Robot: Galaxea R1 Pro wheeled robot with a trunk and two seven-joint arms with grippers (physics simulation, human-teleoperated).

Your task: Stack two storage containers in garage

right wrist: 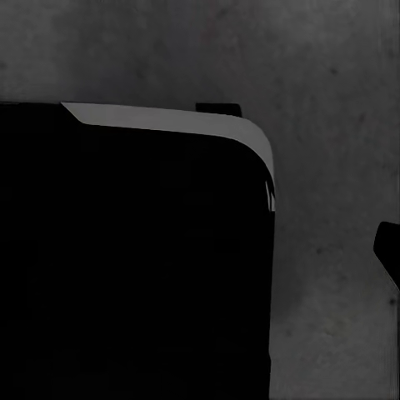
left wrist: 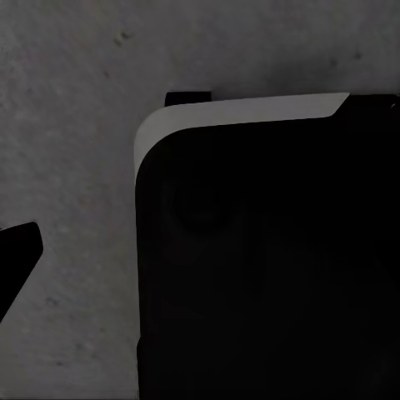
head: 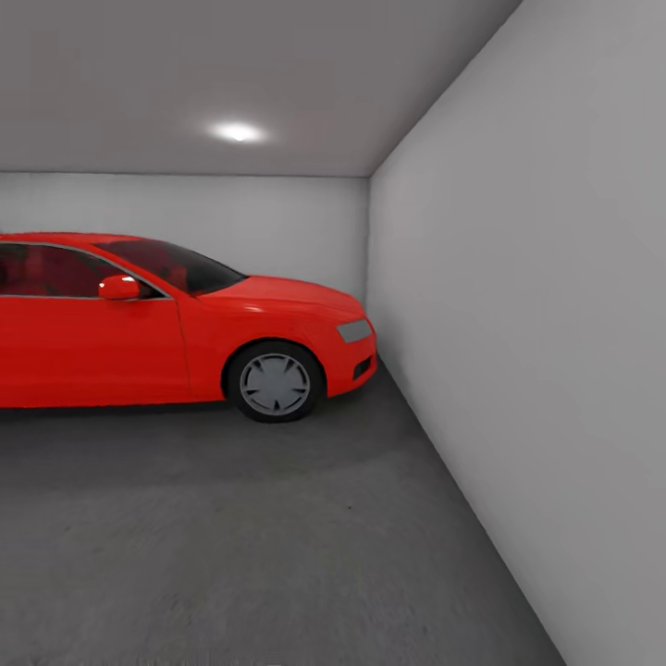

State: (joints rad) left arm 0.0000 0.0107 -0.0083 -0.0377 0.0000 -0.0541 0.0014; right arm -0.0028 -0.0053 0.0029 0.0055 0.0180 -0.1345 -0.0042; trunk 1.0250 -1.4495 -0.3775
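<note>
at the left of the head view, a red car stands side-on on the dark grey floor of the garage, its nose just short of the grey right wall, with the rear wall behind it and a ceiling light glowing at upper centre. both wrist views look down on rough concrete past a black robot body with a pale edge. a dark tip cuts into each frame's side; i cannot tell how either gripper's jaws stand.
</note>
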